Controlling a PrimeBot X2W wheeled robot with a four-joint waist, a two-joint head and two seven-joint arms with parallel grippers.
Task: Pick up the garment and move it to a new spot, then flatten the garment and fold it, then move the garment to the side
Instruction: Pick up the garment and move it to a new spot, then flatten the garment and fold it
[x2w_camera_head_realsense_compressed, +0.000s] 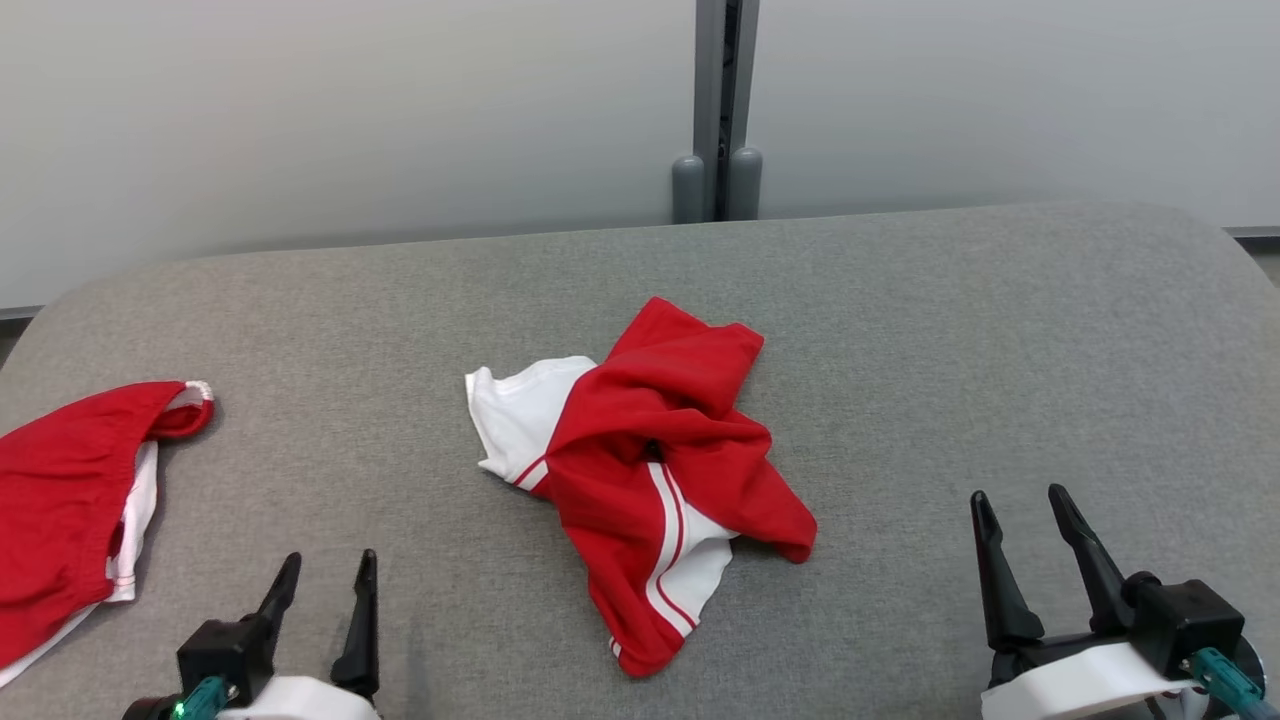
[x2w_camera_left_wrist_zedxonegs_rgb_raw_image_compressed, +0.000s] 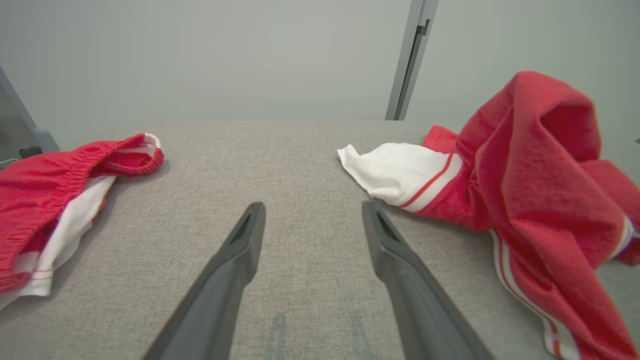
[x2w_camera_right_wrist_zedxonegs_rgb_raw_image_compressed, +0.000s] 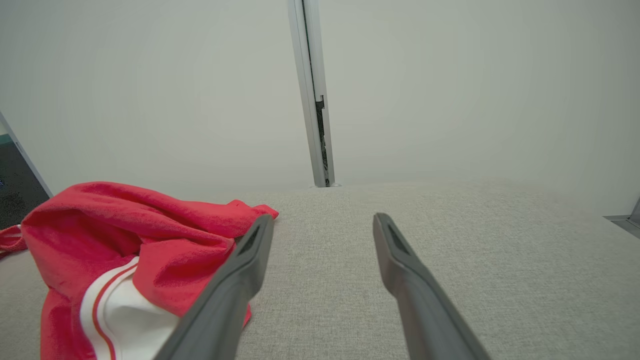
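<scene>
Grey padded surface (x2w_camera_head_realsense_compressed: 1000, 330) stretched before a pale wall (x2w_camera_head_realsense_compressed: 300, 100). At its middle lay the crumpled red-and-white garment (x2w_camera_head_realsense_compressed: 650, 450), bunched and twisted, touched by neither gripper. The left gripper (x2w_camera_head_realsense_compressed: 331, 557) and right gripper (x2w_camera_head_realsense_compressed: 1019, 494) sat low at the near edge, both spread wide and empty. A second red garment (x2w_camera_head_realsense_compressed: 60, 500) lay far left. Flattening seemed the step in hand. Each gripper would likely need to pinch an opposite edge and draw it outward.

Two garments (x2w_camera_head_realsense_compressed: 650, 470) (x2w_camera_head_realsense_compressed: 60, 500), two claws (x2w_camera_head_realsense_compressed: 331, 556) (x2w_camera_head_realsense_compressed: 1017, 492), one table (x2w_camera_head_realsense_compressed: 900, 330).
</scene>
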